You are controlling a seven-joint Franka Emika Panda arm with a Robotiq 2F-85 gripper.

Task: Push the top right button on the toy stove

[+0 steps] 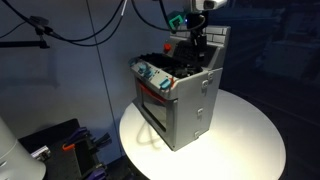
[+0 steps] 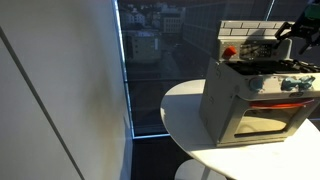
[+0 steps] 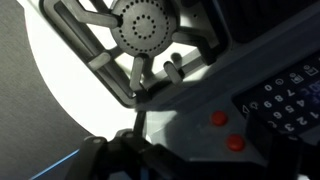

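The toy stove (image 1: 185, 100) sits near the edge of the round white surface (image 1: 250, 145). The end effector (image 1: 200, 52) hangs just above the stove's top, near its brick back wall. Its fingers are apart. The wrist view shows a grey burner (image 3: 145, 25) and two red buttons (image 3: 218, 119) on the stove.

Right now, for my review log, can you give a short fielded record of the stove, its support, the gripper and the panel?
stove: silver-grey boxy toy stove with brick-pattern back wall, upright
support: round white table
gripper: dark robot gripper above the stove's rear top; open
wrist view: grey round burner; two small red round buttons on the dark panel
button contact: not visible
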